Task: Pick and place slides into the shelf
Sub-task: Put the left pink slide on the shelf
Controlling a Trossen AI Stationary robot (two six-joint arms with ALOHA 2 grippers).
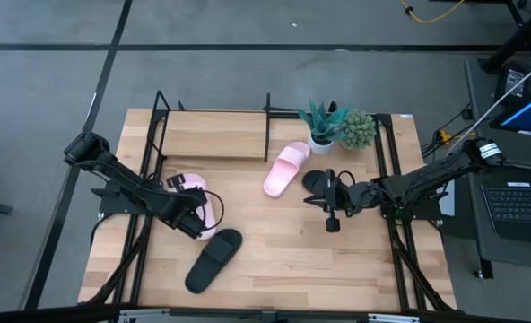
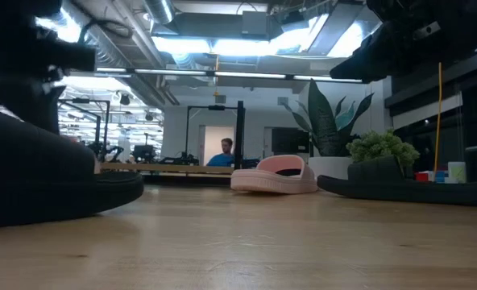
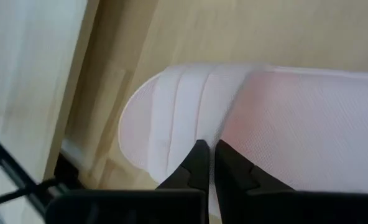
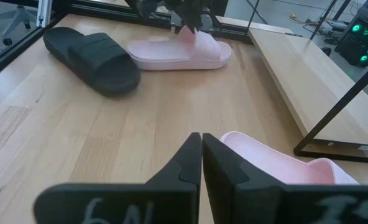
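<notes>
Left gripper (image 1: 196,224), fingers closed on the strap of a pink slide (image 1: 203,202) at the table's 9 o'clock. Black slide (image 1: 214,259) lies along the 1–7 o'clock axis; second pink slide (image 1: 286,169) likewise, beside the shelf (image 1: 213,144). Right gripper (image 4: 201,155), closed and empty, near centre. Low view alone shows a person (image 2: 225,153).

White handwritten "6N" on the right claw (image 4: 201,144) body, further marks there unreadable
</notes>
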